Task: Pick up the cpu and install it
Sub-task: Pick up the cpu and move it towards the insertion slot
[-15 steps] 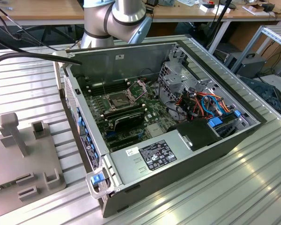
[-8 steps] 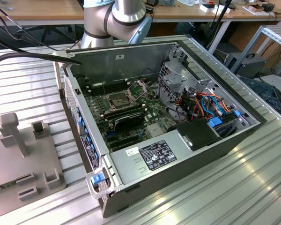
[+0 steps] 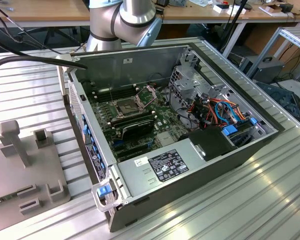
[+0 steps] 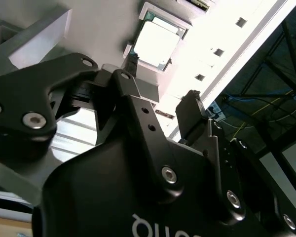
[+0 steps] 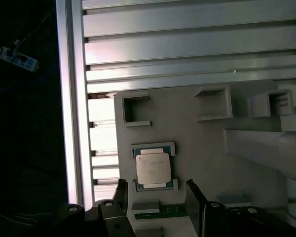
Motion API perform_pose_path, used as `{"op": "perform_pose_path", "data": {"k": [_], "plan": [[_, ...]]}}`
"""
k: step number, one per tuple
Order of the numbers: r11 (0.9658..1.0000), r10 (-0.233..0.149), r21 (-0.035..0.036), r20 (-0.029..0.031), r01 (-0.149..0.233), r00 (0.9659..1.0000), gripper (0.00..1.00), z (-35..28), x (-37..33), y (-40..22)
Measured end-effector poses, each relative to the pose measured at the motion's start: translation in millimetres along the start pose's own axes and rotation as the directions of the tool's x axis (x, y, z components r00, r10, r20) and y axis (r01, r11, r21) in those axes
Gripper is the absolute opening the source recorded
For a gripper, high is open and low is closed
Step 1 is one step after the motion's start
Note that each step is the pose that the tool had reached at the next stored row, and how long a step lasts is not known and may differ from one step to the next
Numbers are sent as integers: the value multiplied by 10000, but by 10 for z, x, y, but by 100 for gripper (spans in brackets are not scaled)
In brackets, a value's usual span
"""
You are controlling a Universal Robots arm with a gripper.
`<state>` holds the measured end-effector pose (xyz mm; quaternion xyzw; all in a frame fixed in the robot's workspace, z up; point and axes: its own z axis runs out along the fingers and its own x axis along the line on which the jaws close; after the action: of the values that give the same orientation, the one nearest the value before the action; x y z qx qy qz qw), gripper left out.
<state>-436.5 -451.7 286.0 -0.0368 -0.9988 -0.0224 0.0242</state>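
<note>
You have one pale grey square metal cpu (image 5: 152, 171) seated on one grey plate (image 5: 197, 148). Your black end effector (image 5: 158, 195), two fingers spread, hovers released near it.

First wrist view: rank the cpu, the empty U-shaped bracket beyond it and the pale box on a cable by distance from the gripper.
From the gripper:
1. cpu, in its holder, just ahead.
2. U-shaped bracket, further along the grey plate.
3. pale box, off the table in the dark.
</note>
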Motion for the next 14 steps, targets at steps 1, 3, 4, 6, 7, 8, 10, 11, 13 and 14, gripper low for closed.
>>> {"op": "perform_pose_path", "data": {"k": [1,3,4,6,7,8,10,11,13,14], "plan": [[10000,0,0,0,0,10000,60,0,0,0],[10000,0,0,0,0,10000,60,0,0,0],[10000,0,1,-1,0,10000,60,1,0,0],[10000,-1,0,0,1,10000,60,39,-2,-2],[10000,0,0,0,0,10000,60,59,-3,-3],[10000,0,0,0,0,10000,60,78,-4,-3],[10000,0,0,0,0,10000,60,136,-7,-6],[10000,0,0,0,0,10000,60,174,-9,-7],[10000,0,0,1,0,10000,60,206,-11,-9],[10000,0,0,0,0,10000,60,217,-11,-9]]}}
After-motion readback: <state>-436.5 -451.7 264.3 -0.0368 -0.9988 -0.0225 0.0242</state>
